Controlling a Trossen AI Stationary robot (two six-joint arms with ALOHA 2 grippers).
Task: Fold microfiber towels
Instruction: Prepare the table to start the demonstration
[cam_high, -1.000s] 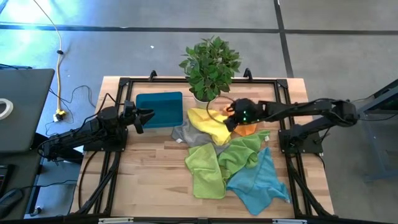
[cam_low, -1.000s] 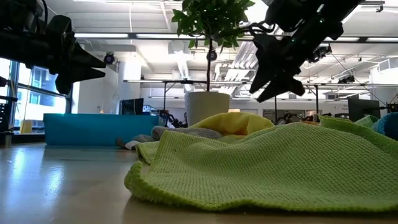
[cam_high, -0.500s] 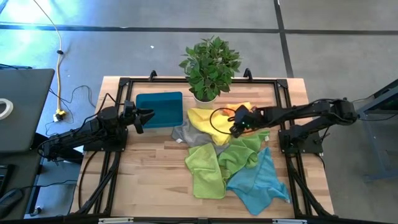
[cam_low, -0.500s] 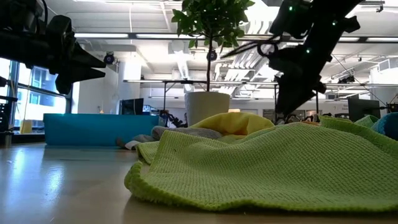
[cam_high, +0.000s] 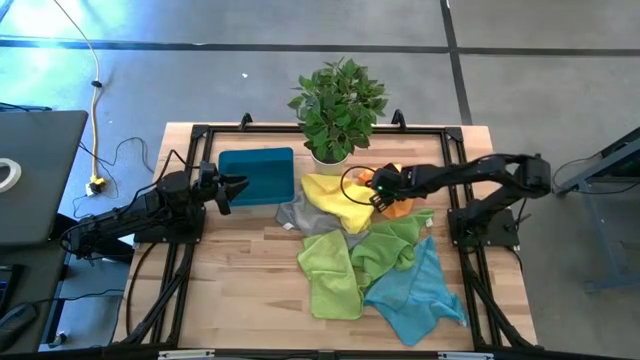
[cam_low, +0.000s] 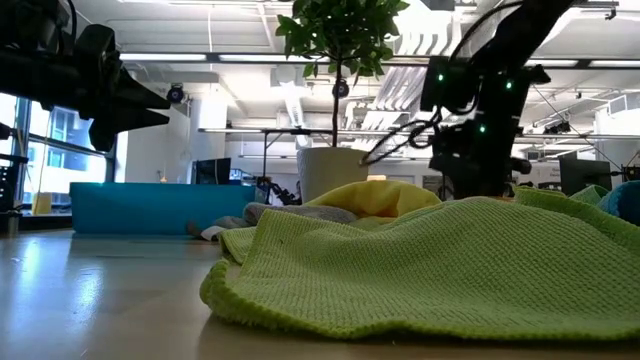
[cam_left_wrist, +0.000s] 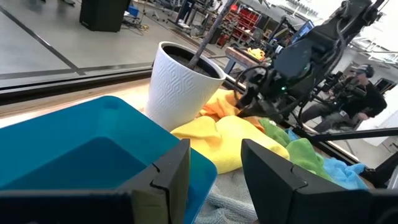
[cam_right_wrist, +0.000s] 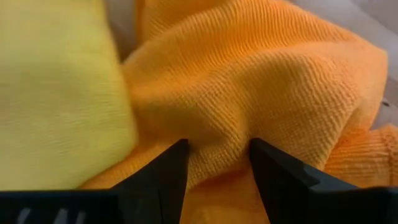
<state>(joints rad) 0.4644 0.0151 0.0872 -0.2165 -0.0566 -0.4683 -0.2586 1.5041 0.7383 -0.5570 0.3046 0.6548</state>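
On the orange towel (cam_right_wrist: 249, 81), right end effector (cam_right_wrist: 217, 163) parted.

Two slim black arms are seen, built of jointed tubular links on black frame mounts. A black cable is looped beside the right gripper (cam_high: 378, 190), where small green lights glow. Each gripper's jaws are formed by two matte black, blocky, angular fingers (cam_left_wrist: 171, 174).

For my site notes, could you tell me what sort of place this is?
Probably a robotics lab or workshop: a wooden table inside a black frame, workbenches beyond under strip lights, and a person seated among equipment.
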